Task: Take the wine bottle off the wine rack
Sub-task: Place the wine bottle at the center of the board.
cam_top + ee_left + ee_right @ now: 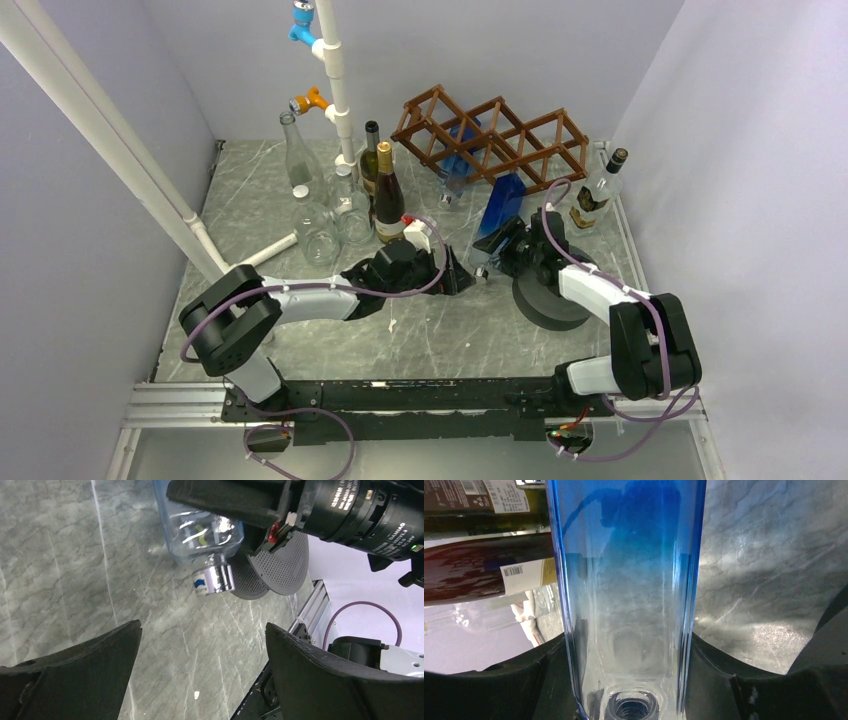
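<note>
Two end effectors: right end effector (503, 248) pinches the wine bottle (503, 205) mid-body, apparently clear of the wine rack (487, 128); hold firm, set it upright on the counter (440, 330) beside spread left end effector (202, 627).

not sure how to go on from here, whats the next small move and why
Probably ease the open left gripper forward around the cap. The right gripper holds the blue bottle clear of the rack, tilted cap-down near the table, so it cannot be stood up as is.
</note>
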You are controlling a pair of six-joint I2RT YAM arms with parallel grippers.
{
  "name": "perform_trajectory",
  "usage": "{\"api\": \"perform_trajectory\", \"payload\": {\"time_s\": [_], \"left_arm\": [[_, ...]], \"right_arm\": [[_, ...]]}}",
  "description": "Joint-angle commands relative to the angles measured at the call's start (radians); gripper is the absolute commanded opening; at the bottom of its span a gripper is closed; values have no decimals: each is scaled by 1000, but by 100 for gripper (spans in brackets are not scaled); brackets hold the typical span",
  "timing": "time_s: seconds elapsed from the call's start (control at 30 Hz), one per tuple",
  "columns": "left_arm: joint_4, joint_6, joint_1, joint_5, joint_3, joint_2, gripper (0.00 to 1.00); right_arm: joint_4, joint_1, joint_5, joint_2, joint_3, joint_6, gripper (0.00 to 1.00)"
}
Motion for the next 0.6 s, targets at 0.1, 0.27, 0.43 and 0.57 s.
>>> {"api": "perform_trajectory", "payload": {"time_s": [0.1,0.27,0.43,0.57], "left_arm": [[131,108,-4,70,-17,18,100],[147,119,-5,80,-34,37,100],[124,113,-4,85,-51,44,99],[101,99,-6,69,-57,40,99]], "right_arm": [[131,60,-113,-41,7,4,10],[160,79,-117,-37,-8,2,10],[188,98,-121,-31,-16,7,11],[206,105,-108,-17,-31,35,11]]}}
